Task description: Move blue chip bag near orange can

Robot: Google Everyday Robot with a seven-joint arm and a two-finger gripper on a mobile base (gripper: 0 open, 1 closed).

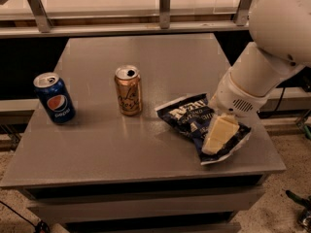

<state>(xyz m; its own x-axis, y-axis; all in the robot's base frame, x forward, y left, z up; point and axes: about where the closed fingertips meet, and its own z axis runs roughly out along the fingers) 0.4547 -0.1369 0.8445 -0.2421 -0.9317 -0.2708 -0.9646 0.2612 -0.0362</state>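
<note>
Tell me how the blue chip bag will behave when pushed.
The blue chip bag looks crinkled and puffy, so it is probably floppy and light; it may buckle rather than slide cleanly. The hand sits over its right end. Lying flat, it should not roll.

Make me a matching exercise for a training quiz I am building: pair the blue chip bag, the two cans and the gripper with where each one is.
Things:
1. blue chip bag
2. orange can
3. Pepsi can
4. gripper

Places:
A. upright near the middle of the table
B. low over the bag's right half
C. upright near the table's left edge in the picture
D. lying flat on the right part of the table

Pairs: 1-D, 2-A, 3-C, 4-B.
</note>
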